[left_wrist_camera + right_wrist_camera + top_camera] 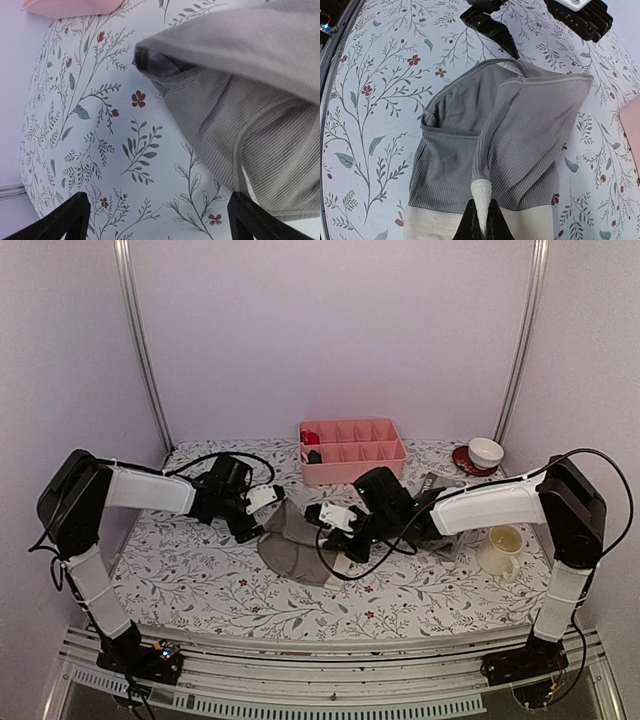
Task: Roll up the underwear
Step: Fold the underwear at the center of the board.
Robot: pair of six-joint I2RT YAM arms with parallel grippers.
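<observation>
I observed plain pale lilac walls (330,330) enclosing the station on three sides, two slim metal uprights (140,340) at the rear corners, and a table (200,585) covered in white floral-print cloth, evenly and softly lit.

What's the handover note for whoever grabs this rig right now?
Grippers: the left gripper is open and empty, low over the table just left of the briefs. The right gripper is shut on the briefs' pale waistband.
Things: the briefs lie mid-table, one side folded over. The boxer-briefs lie to their right, mostly hidden under the right arm.
Done: no roll showing yet.
Left: roll the briefs, then the boxer-briefs.
</observation>
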